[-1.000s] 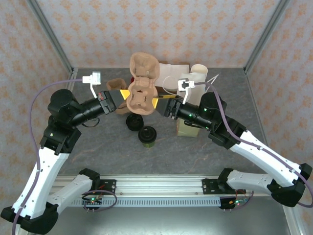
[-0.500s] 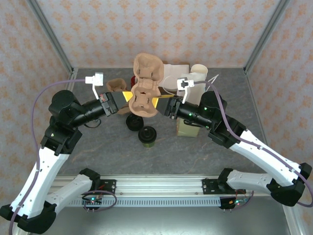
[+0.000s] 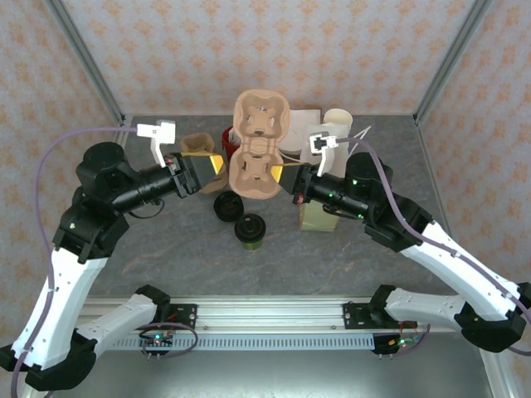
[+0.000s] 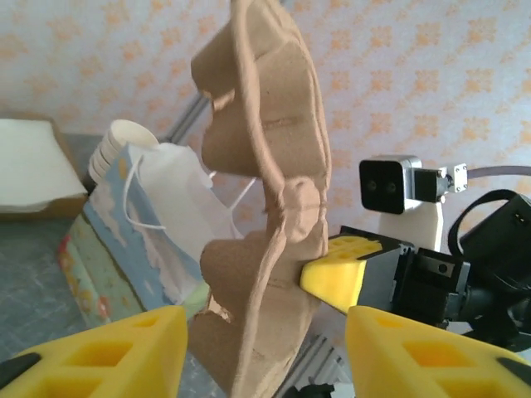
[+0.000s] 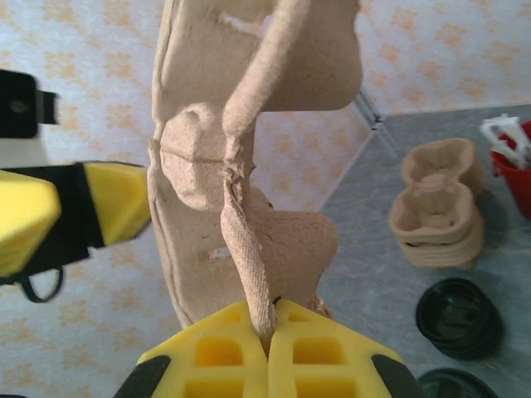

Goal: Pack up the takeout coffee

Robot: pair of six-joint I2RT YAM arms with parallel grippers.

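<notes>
my r end effector (image 5: pixel 267 344) pinches pulp cup carrier (image 3: pixel 259 153) by thin rim, l end effector (image 4: pixel 261 352) open beside it; i reckon rim could tear, carrier drops on takeout coffee (image 3: pixel 249 230).

top: high, looking down | wrists: close, facing each other | shared: pulp carrier (image 3: pixel 260 157)

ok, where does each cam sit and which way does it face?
Top: above and behind the bases, looking down on the table; both arms show, left gripper and right gripper flanking the carrier.
Left wrist: faces right, across the carrier; own open fingers at the bottom.
Right wrist: faces left; own fingers shut on the carrier's edge.
Shared: the wrist views face each other, each showing the carrier and the opposite gripper.
</notes>
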